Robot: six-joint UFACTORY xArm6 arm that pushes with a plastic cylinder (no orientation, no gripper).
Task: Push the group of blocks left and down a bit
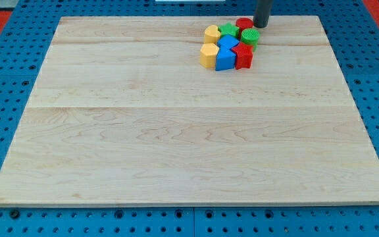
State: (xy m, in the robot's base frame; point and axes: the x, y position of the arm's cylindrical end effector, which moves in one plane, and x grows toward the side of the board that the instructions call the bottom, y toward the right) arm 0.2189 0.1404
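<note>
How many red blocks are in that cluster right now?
2. One red block sits at the cluster's top, just left of my tip; the other red block is at the bottom right corner. Others may be hidden behind.

My rod (262,12) is running off the view's top edge at 12 o'clock, so only its lower stretch is showing. The red block (244,24) at 9 o'clock of my tip (260,26) is sitting half hidden behind the green ones (229,30).
</note>
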